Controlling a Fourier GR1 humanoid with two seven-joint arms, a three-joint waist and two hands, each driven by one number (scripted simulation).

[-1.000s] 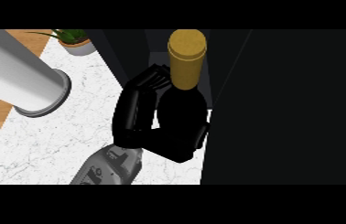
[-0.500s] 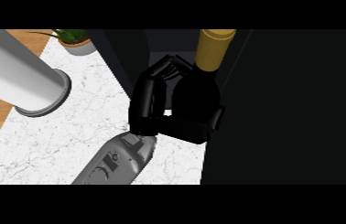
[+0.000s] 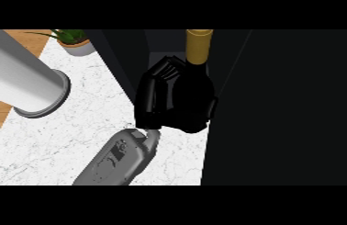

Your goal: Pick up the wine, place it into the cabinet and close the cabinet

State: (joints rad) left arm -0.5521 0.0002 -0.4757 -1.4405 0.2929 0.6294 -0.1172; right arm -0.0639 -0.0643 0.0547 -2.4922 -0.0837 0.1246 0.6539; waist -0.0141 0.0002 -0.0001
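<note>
A black hand (image 3: 169,98) is curling round the dark body of the wine bottle (image 3: 198,47), its fingers (image 3: 165,72) wrapped over the bottle's left side, so the hand is clamped on the bottle. Which of the robot's hands this is cannot be told for sure: only one grey forearm (image 3: 119,159) is showing, rising from the lower edge and slanting up and to the right towards the wrist; by its place it is read here as the left hand.

The bottle is being held off the worktop (image 3: 75,127), near the worktop's right edge and at the front of the dark opening of the cabinet (image 3: 271,109), not yet inside. Its long axis is running close to upright in the view, almost parallel to that right edge, with the gold-capped neck pointing towards the far side and the base coming towards the near side. Most of the dark body is blending into the hand and the cabinet's shadow, so only the gold neck is standing out plainly.

On the white marbled worktop, a large grey cylinder (image 3: 27,84) is standing near the left edge, well apart from the hand. A small potted plant (image 3: 73,40) is sitting at the far edge, near the far left corner.
</note>
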